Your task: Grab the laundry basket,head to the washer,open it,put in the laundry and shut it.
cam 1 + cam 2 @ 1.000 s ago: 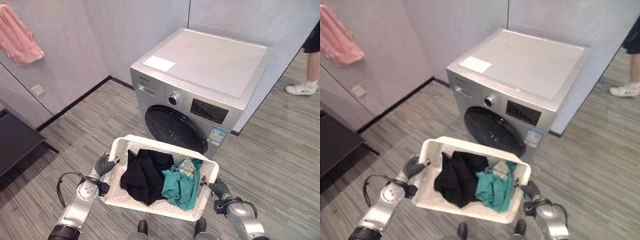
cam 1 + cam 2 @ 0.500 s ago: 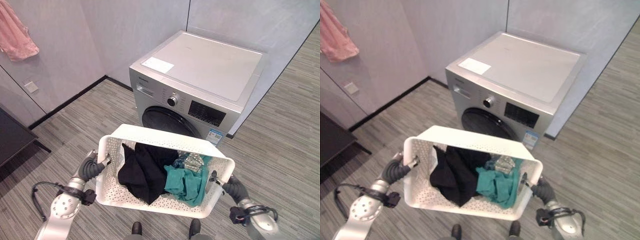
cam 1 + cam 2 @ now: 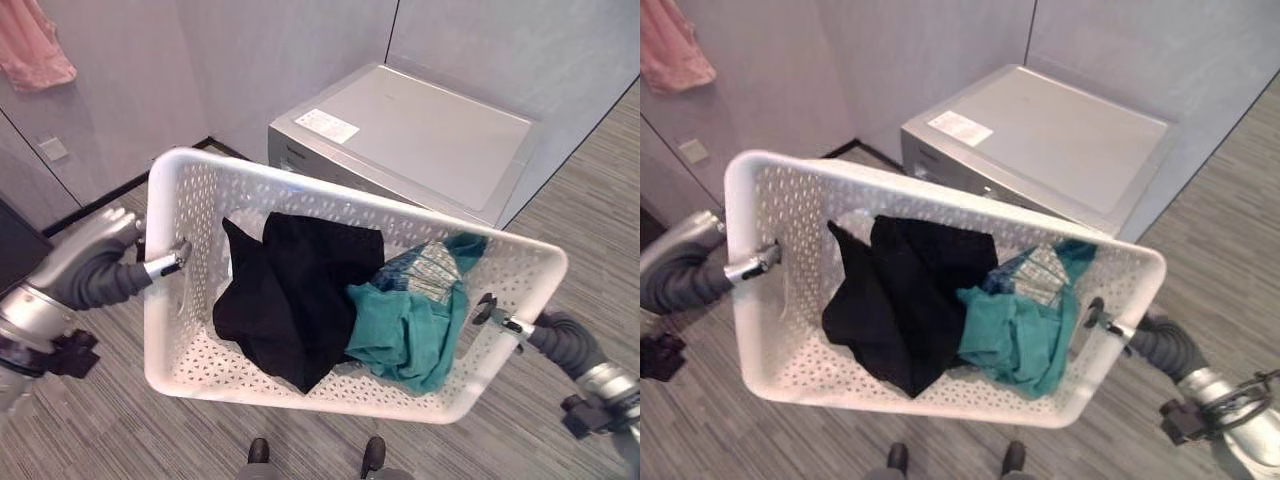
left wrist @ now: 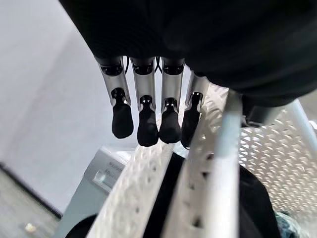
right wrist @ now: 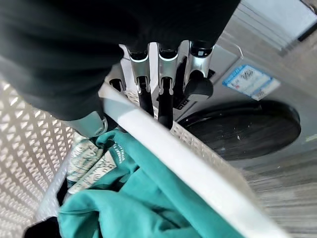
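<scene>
**Basket carried to the washer, door not yet opened**

The left hand (image 3: 160,266) grips one end of the white laundry basket (image 3: 300,195), fingers (image 4: 147,124) curled over its rim; the right hand (image 3: 500,322) clasps the opposite end, fingers (image 5: 165,94) hooked over the edge. The basket is held up just before the silver washer (image 3: 420,140). Inside lie a black garment (image 3: 290,300) and teal clothing (image 3: 410,325). Grabbing and approach look done; opening, loading and shutting the round door (image 5: 242,130) remain.

White basket (image 3: 190,200), black (image 3: 290,290) and teal laundry (image 3: 405,335)
</scene>
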`<state>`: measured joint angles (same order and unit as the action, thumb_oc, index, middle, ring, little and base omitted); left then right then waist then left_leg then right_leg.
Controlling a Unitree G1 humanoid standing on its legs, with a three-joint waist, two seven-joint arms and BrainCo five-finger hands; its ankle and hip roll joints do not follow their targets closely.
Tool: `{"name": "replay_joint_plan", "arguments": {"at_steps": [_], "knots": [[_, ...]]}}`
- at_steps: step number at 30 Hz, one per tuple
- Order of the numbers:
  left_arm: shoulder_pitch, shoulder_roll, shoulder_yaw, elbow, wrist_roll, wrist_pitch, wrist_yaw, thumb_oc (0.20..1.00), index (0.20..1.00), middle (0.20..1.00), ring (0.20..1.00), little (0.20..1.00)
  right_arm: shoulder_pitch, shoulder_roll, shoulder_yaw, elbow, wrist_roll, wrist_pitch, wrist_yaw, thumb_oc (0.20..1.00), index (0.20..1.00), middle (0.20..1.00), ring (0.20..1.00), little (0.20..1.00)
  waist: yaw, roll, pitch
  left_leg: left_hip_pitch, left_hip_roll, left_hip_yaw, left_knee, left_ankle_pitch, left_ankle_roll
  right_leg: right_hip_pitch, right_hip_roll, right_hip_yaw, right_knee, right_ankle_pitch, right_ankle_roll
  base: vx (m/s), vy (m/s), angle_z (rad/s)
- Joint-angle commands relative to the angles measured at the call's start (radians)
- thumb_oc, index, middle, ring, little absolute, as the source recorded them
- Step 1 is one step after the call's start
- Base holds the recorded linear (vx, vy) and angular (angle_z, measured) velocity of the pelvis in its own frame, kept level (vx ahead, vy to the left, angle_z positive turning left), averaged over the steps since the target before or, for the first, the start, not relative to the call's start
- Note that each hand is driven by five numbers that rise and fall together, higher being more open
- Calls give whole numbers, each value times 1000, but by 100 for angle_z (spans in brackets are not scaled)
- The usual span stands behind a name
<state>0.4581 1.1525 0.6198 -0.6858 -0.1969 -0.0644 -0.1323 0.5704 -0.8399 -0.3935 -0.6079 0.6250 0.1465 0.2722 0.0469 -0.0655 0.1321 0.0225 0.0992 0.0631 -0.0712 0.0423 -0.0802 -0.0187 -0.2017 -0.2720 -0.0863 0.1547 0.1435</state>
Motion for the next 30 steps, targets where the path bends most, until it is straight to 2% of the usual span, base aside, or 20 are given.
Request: {"name": "replay_joint_plan", "arguments": {"at_steps": [1,3,6,7,9,10,13,16,17,18,20,21,22,23,24,25,27,28,29,30], "knots": [[-38,116,160,223,-114,-4,119,200,200,200,200,200,-115,-1,-113,118,118,-120,-41,200,200,200,200,200,-27,-28,10,-31,-35,84,82,-157,74,25,-67,42,78,-60,58,6,265,-36],[-176,188,10,322,-153,6,116,200,200,200,200,200,-188,-34,-69,193,103,-115,-86,200,200,200,200,200,-43,-19,15,-22,-48,64,75,-154,90,-7,-84,61,178,-45,54,11,191,-14],[-384,204,-207,419,-175,27,119,200,200,200,200,200,-280,-82,-39,246,91,-116,-142,200,200,200,200,200,-59,6,39,-2,-55,46,75,-154,111,-49,-68,84,308,-53,39,20,111,15],[-402,205,-224,424,-174,26,119,200,200,200,200,200,-278,-82,-43,247,91,-117,-142,200,200,200,200,200,-56,6,39,-5,-56,46,75,-150,111,-52,-69,84,307,-51,39,8,77,12],[-556,205,-370,507,-174,44,123,200,200,200,200,200,-357,-137,-23,299,96,-117,-177,200,200,200,200,200,-64,27,49,31,-58,60,59,-157,119,-88,-50,40,349,-81,28,58,89,6],[-575,205,-389,513,-173,43,123,200,200,200,200,200,-355,-138,-25,302,96,-118,-177,200,200,200,200,200,-61,30,52,37,-56,59,56,-159,117,-84,-48,39,352,-86,28,106,61,-7],[-637,157,-459,567,-168,49,120,200,200,200,200,200,-430,-193,-16,350,97,-128,-206,200,200,200,200,200,-66,43,50,89,-61,65,18,-164,114,-137,40,43,279,-123,10,133,17,-16],[-673,99,-490,607,-171,51,128,200,200,200,200,200,-562,-239,51,460,51,-125,-249,200,200,200,200,200,-66,37,52,134,-77,79,-3,-180,113,-183,83,17,156,-74,18,260,-59,-46],[-864,-46,-664,725,-178,57,152,200,200,200,200,200,-751,-259,169,608,10,-116,-312,200,200,200,200,200,-77,31,33,173,-76,63,39,-240,95,-155,100,-29,103,-79,-7,638,-298,-18],[-927,-115,-728,768,-183,59,157,200,200,200,200,200,-767,-257,178,626,14,-124,-324,200,200,200,200,200,-88,30,14,169,-47,54,146,-284,71,-123,110,-16,118,-115,-36,689,-371,55],[-953,-144,-748,786,-188,61,164,200,200,200,200,200,-801,-257,206,654,17,-122,-333,200,200,200,200,200,-93,36,10,141,-12,66,264,-263,46,-89,120,-25,116,-136,-59,244,-235,108],[-994,-160,-772,812,-203,66,173,200,200,200,200,200,-873,-271,259,698,23,-116,-345,200,200,200,200,200,-87,30,21,15,53,69,579,-159,13,-46,131,-33,114,-162,-107,64,-172,71],[-994,-160,-771,812,-203,66,173,200,200,200,200,200,-875,-271,261,699,23,-116,-345,200,200,200,200,200,-89,31,20,11,53,67,582,-160,13,-48,132,-34,114,-162,-107,107,-328,8],[-1019,-157,-774,835,-213,70,184,200,200,200,200,200,-944,-265,325,728,15,-102,-354,200,200,200,200,200,-58,18,48,-95,58,8,846,-74,12,4,167,-16,101,-198,-158,142,-220,-7],[-1021,-152,-774,851,-222,72,193,200,200,200,200,200,-965,-260,348,741,8,-92,-358,200,200,200,200,200,-44,22,56,-118,75,-24,914,-68,9,27,184,5,107,-227,-165,130,-236,-50],[-1028,-136,-775,849,-248,77,205,200,200,200,200,200,-1022,-253,405,760,3,-82,-361,200,200,200,200,200,-31,7,78,-168,105,-41,875,-58,42,31,168,9,131,-238,-173,140,-48,-27],[-1034,-125,-780,841,-255,80,208,200,200,200,200,200,-1048,-248,437,761,-1,-75,-357,200,200,200,200,200,-22,-2,81,-177,128,-65,781,-58,48,35,155,20,144,-247,-167,114,52,-36],[-1048,-109,-800,835,-265,85,212,200,200,200,200,200,-1082,-238,493,764,-10,-66,-352,200,200,200,200,200,-13,-9,72,-113,183,-74,509,-32,40,39,141,37,159,-262,-155,255,194,-28],[-1063,-87,-810,838,-278,81,222,200,200,200,200,200,-1122,-226,540,773,-17,-68,-346,200,200,200,200,200,2,5,60,-86,203,-133,215,28,15,43,140,62,165,-282,-148,376,332,-5],[-1069,-71,-822,858,-288,74,236,200,200,200,200,200,-1166,-211,583,801,-26,-74,-350,200,200,200,200,200,17,30,49,-87,201,-217,57,85,-12,58,148,85,164,-296,-141,304,337,-14]]}}
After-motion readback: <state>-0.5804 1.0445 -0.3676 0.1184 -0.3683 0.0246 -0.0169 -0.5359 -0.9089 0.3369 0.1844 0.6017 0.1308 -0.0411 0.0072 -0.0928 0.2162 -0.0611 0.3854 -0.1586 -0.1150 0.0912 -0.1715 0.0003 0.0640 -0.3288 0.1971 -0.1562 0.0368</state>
